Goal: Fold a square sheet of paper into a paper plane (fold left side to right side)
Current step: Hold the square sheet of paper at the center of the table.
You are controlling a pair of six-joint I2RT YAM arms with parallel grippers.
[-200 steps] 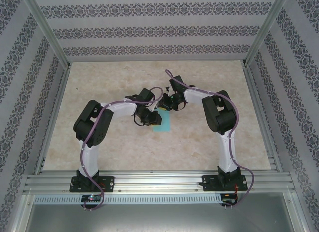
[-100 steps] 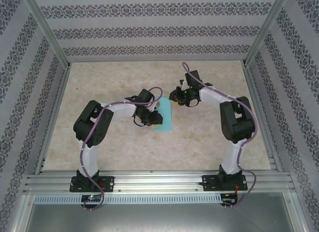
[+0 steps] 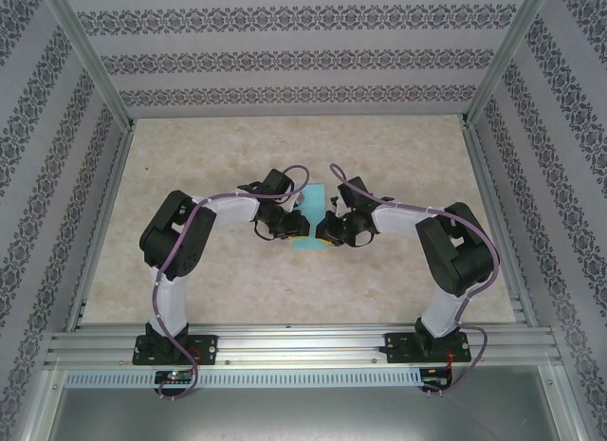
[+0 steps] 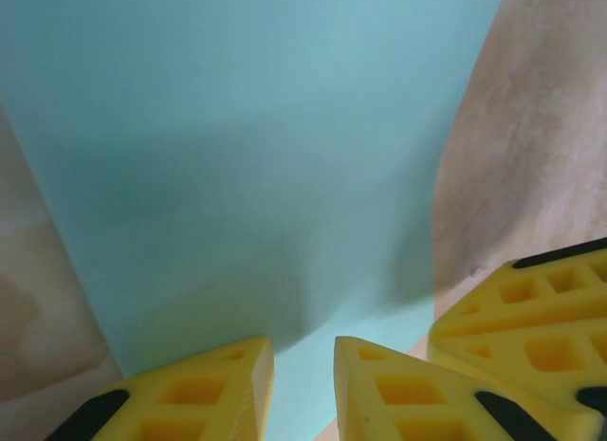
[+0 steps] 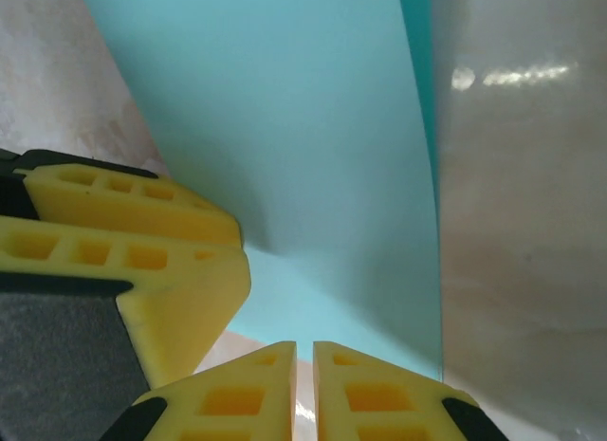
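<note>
At the centre of the bench [image 3: 190,261], top view: the teal sheet of paper [image 3: 316,196] lies between my two arms. The left gripper [image 3: 292,229] is at its left edge and the right gripper [image 3: 327,234] at its right, both low over its lower half. From here the sheet reads as a narrow upright strip, taller than wide, not a square.

Left wrist view: the left fingers [image 4: 190,394] stand a little apart, tips over the near edge of the flat paper, which shows in the gap; nothing is clamped. Both yellow fingers of the other arm enter at lower right.

Right wrist view: the right fingers [image 5: 379,394] are almost together, with pale bench, not paper, in the thin slit between them. The sheet seems slightly bowed just beyond the tips, and a darker second layer shows along its right edge at upper right.

Judgement: the left-to-right fold looks made or nearly so, though I cannot tell whether its crease is pressed flat. No pointed nose and no wings; the dart folds all remain.
</note>
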